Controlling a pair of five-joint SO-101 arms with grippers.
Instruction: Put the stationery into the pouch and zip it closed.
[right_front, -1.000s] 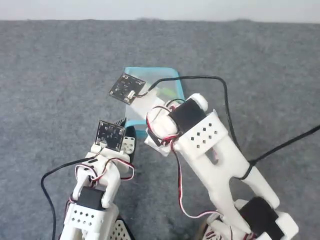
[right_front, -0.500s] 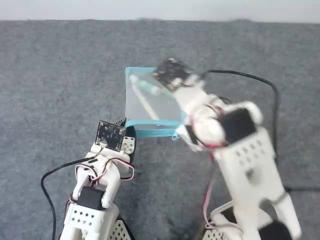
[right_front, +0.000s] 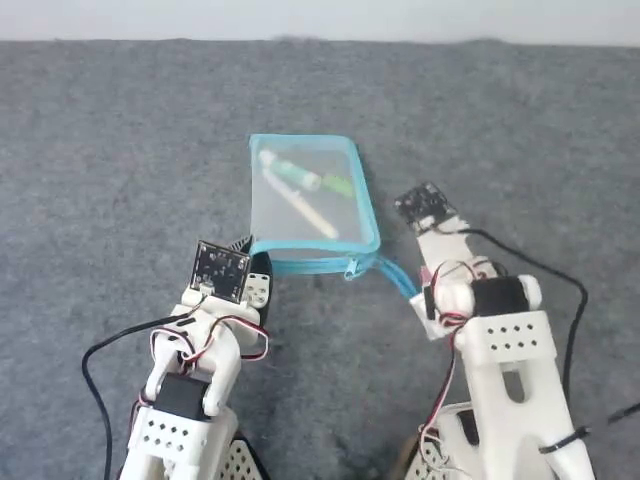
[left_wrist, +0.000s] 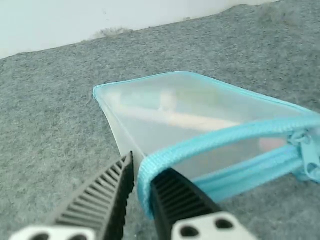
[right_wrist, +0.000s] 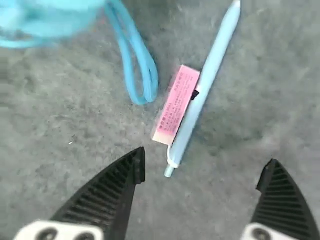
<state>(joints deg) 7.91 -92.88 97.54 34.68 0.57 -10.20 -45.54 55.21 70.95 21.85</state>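
A translucent pouch (right_front: 308, 205) with blue trim lies on the grey carpet, holding a green marker (right_front: 292, 175) and a white pen (right_front: 310, 215). My left gripper (left_wrist: 145, 167) is shut on the pouch's blue zipper edge (left_wrist: 200, 145) at its near-left corner (right_front: 258, 258). My right gripper (right_wrist: 206, 156) hangs open above a pink eraser (right_wrist: 176, 104) and a light-blue pen (right_wrist: 202, 90) that lie side by side on the carpet, right of the pouch. The eraser (right_front: 426, 273) peeks out beneath the right arm. The pouch's blue strap loop (right_wrist: 137, 60) lies beside the eraser.
Grey carpet (right_front: 120, 150) stretches all around the pouch up to a pale wall (right_front: 320, 18) at the back. Black cables (right_front: 100, 350) trail from both arms near the front edge.
The right arm has swung off the pouch, toward the front and to the right, and now hovers over the eraser and light-blue pen. The left gripper has kept its hold.
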